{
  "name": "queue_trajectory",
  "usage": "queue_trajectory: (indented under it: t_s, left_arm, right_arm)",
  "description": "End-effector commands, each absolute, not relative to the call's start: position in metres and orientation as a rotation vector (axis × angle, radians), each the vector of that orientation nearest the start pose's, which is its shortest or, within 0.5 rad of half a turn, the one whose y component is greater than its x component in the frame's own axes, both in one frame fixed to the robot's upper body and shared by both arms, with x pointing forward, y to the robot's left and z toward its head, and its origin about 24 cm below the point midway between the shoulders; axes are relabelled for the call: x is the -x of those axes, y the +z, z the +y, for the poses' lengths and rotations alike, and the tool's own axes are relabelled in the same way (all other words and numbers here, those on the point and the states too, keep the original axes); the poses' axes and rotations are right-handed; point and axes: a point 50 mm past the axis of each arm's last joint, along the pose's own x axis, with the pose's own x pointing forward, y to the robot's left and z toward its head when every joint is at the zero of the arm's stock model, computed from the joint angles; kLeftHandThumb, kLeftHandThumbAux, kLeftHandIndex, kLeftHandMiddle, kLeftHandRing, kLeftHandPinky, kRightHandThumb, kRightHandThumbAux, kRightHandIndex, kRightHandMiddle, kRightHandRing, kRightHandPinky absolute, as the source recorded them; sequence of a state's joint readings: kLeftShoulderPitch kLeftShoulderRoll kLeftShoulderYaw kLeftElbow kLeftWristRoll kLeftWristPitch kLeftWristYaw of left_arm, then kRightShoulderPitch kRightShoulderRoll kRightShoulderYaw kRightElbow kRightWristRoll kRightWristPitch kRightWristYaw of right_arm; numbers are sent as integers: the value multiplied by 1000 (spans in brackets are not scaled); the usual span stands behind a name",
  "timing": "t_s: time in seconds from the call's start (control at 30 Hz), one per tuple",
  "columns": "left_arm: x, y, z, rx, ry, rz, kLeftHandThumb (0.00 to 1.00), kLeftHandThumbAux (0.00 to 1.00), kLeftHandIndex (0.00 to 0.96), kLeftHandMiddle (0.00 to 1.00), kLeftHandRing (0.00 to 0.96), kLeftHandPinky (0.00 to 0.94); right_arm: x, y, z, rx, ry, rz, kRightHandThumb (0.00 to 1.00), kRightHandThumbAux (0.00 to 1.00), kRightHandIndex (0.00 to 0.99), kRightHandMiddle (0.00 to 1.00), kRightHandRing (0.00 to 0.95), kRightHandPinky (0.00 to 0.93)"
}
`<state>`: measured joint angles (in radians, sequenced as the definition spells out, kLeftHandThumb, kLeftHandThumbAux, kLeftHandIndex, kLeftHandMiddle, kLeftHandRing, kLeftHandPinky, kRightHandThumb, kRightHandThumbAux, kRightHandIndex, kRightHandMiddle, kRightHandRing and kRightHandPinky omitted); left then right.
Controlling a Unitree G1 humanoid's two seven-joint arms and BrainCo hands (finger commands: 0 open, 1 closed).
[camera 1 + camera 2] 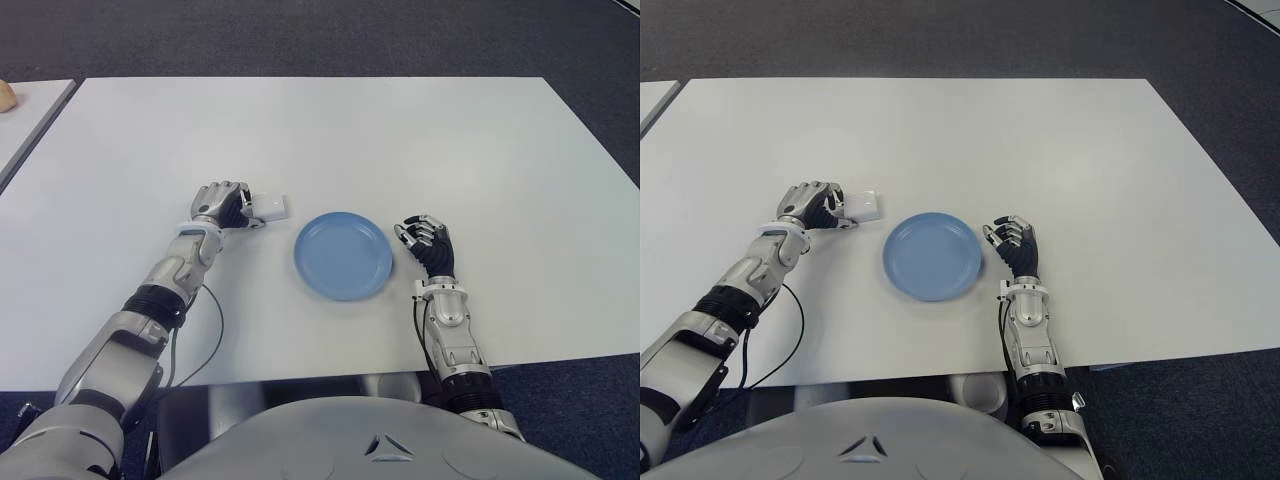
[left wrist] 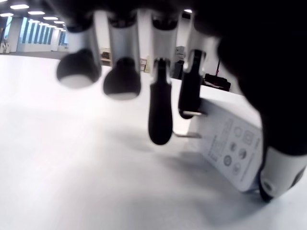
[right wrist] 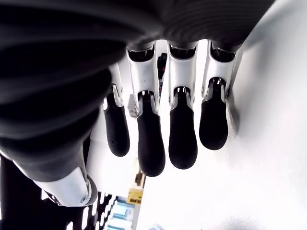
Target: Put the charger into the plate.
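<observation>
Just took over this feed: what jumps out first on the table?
The blue plate sits empty near the table's front edge, between the two hands. Just to its left, the left hand grips the white charger, prongs visible in the wrist view. The right hand shows right of the plate, holding nothing.

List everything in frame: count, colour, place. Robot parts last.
table: 1, white, fills the view ahead of the robot
second table: 1, white, corner at far left
plate: 1, blue, on the table between the hands
charger: 1, white, left of the plate, in the left hand's grip
floor: dark grey carpet, beyond the table
left hand: 1, silver and black, closed on the charger
right hand: 1, silver and black, right of the plate, fingers relaxed, holding nothing
</observation>
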<state>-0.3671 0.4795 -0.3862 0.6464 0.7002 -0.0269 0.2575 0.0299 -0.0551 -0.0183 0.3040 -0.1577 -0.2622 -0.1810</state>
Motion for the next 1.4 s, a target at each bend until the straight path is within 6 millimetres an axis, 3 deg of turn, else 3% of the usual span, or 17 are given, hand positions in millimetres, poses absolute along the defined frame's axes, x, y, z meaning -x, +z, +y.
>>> queue_trajectory:
  t_s: [0.03,1.0,1.1,1.33,1.4]
  left_arm:
    - [-300,6,214,-1312,-113,75,848,669,398,545,861,866]
    - [-297,16,214,-1276,-49,-5,848,669,397,545,867,866]
    - [-299,19,216,-1338,1,-31,849,665,408,568,829,804]
    - [-306,21,224,-1421,46,-2,839,662,405,523,615,575]
    - [-307,20,223,-1434,49,8,779,672,418,529,558,521]
  right_arm:
    - [-234,-12,-173,213,-158,72,705,730,430,629,641,635]
    - [-235,-12,-173,198,-155,68,705,730,430,623,632,627]
    - [-235,-11,-172,199,-152,64,705,730,430,623,632,626]
    - [-235,-10,-173,199,-150,61,704,731,430,624,636,636]
    - [-235,-10,-173,199,-152,63,705,731,430,626,637,636]
